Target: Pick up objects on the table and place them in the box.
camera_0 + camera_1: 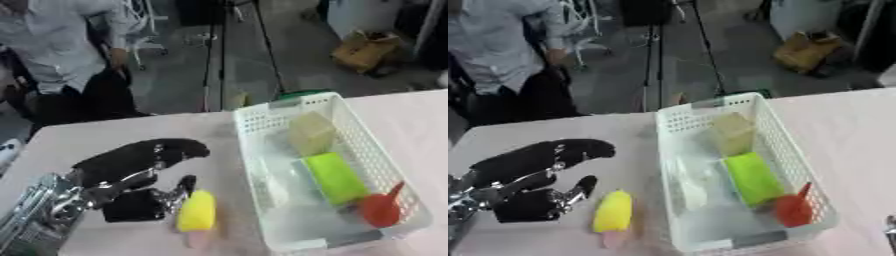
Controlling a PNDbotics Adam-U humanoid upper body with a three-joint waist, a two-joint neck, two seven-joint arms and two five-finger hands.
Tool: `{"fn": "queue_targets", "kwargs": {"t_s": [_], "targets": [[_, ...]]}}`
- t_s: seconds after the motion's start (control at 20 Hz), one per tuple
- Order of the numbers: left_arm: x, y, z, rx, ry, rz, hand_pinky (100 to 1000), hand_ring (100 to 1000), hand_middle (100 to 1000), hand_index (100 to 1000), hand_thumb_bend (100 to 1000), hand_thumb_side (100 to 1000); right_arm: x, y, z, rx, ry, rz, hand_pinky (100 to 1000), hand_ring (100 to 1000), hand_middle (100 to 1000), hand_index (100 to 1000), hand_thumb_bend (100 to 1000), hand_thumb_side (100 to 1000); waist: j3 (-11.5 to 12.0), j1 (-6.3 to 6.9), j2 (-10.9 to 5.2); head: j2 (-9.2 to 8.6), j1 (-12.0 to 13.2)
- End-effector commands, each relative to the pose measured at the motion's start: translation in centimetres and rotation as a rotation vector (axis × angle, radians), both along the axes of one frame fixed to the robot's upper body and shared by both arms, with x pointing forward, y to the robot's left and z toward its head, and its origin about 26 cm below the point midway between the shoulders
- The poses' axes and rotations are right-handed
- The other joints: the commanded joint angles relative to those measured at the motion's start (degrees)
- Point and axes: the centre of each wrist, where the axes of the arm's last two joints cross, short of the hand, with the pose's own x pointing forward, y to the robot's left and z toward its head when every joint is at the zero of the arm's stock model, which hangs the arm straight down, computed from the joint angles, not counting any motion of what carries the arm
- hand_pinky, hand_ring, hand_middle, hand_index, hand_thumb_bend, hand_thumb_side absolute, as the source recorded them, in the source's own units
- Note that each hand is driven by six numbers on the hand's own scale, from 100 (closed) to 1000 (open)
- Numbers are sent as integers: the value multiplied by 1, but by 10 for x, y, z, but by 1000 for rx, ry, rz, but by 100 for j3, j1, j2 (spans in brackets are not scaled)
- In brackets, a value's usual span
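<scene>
One item left on table: yellow object [196, 212]. Left hand [140, 172] spread (holding nothing) beside it; next: grasp, transfer to box [262, 117].

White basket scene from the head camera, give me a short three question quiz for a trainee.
1. True or false: the yellow ice-pop toy lies inside the white basket.
2. Which hand is beside the toy: A left, B right?
3. Fill in: the red spoon-like piece lies in the basket's ____ right corner.

Key: 1 false, it lies on the table just left of the basket. 2 A, the left hand, open. 3 near.
</scene>
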Motion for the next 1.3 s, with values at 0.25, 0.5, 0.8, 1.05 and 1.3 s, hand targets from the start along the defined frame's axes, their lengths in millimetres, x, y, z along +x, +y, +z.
{"fn": "queue_targets", "kwargs": {"t_s": [0.25, 0.5, 0.8, 1.05, 1.3], "targets": [[14, -17, -25, -104, 21, 100, 1000, 1000, 1000, 1000, 100, 1000, -3, -4, 12, -12, -21, -15, 907, 871, 720, 837, 100, 1000, 36, 14, -176, 99, -74], [18, -30, -47, -126, 21, 144, 1000, 1000, 982, 1000, 100, 1000, -3, -3, 12, -5, -19, -15, 907, 871, 716, 831, 100, 1000, -16, 20, -197, 108, -84], [23, -37, -65, -114, 33, 154, 1000, 1000, 993, 1000, 100, 1000, -3, -3, 12, 2, -18, -15, 908, 871, 713, 828, 100, 1000, -41, 15, -188, 117, -83], [22, -38, -62, -81, 18, 175, 1000, 1000, 1000, 1000, 105, 1000, -3, -2, 12, 3, -16, -12, 909, 871, 711, 825, 100, 1000, -56, 15, -191, 158, -60], [20, -31, -50, -47, -24, 252, 1000, 1000, 1000, 1000, 420, 1000, -2, -1, 11, 5, -12, -7, 909, 870, 708, 817, 100, 1000, -94, 4, -199, 167, -18]]}}
